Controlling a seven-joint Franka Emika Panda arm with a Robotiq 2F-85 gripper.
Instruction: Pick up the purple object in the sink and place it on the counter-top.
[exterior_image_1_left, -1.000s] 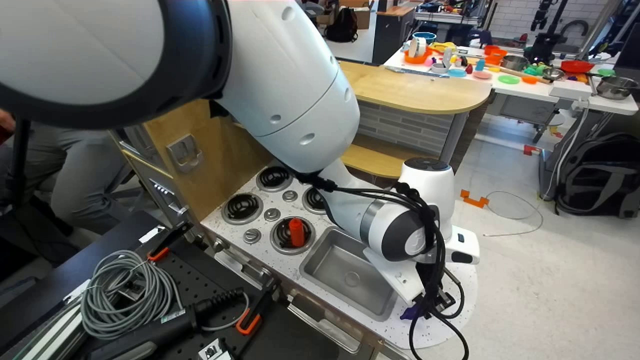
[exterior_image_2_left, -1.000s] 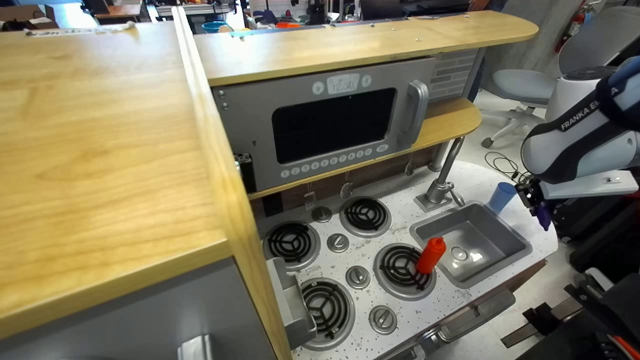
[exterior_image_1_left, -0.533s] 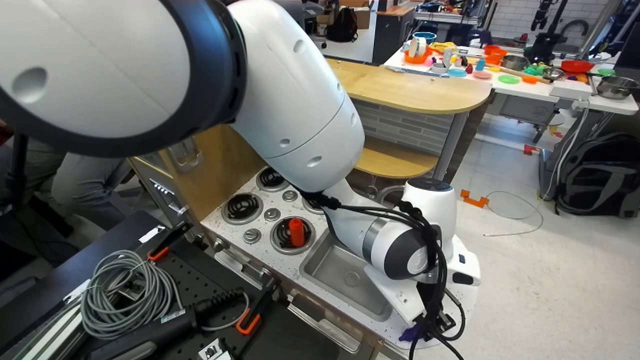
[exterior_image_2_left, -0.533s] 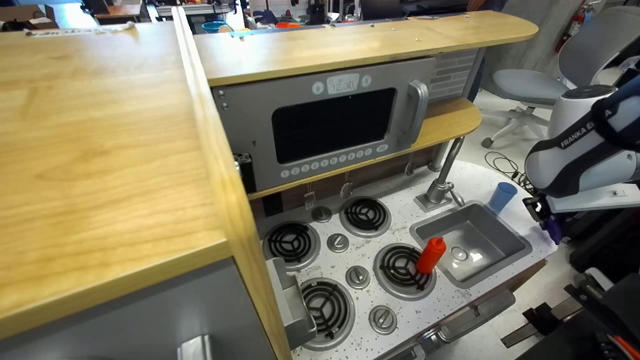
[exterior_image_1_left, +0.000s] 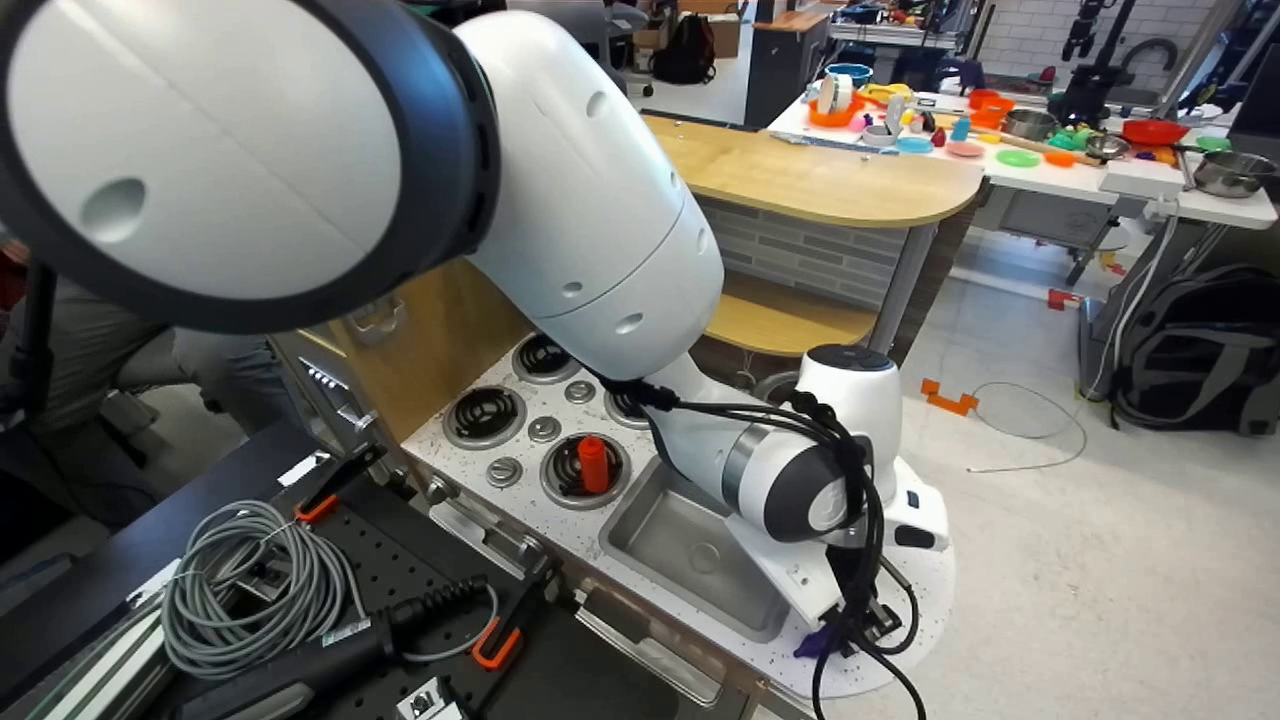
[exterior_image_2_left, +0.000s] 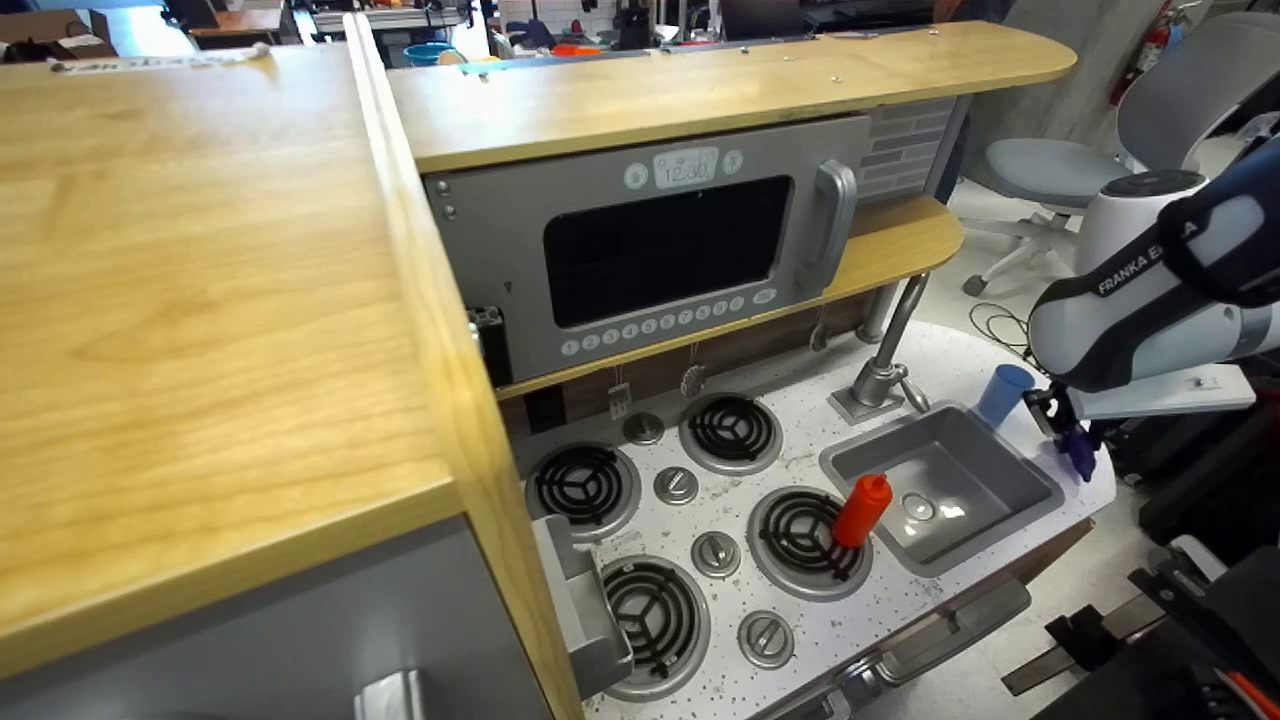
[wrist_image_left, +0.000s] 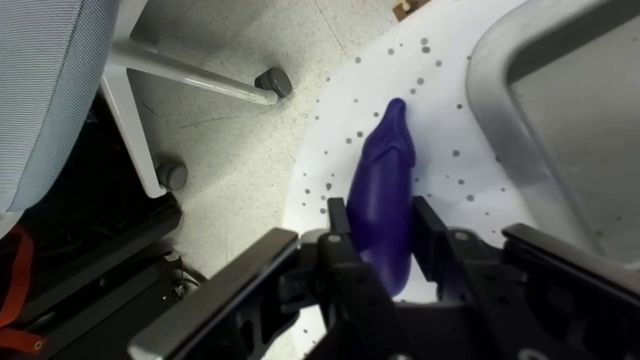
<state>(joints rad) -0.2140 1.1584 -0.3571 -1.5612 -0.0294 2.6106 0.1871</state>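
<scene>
You are holding the purple eggplant (wrist_image_left: 382, 192) clamped in the tool (wrist_image_left: 380, 210), its long axis running straight out ahead, over the table (wrist_image_left: 442, 130) between sink (wrist_image_left: 495, 110) and rounded edge, contact below unclear.

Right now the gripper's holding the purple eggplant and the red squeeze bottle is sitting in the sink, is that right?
Not quite. The red squeeze bottle isn't in the sink; it's on the stove burner beside it, as both exterior views show. The gripper is indeed holding the purple eggplant.
</scene>
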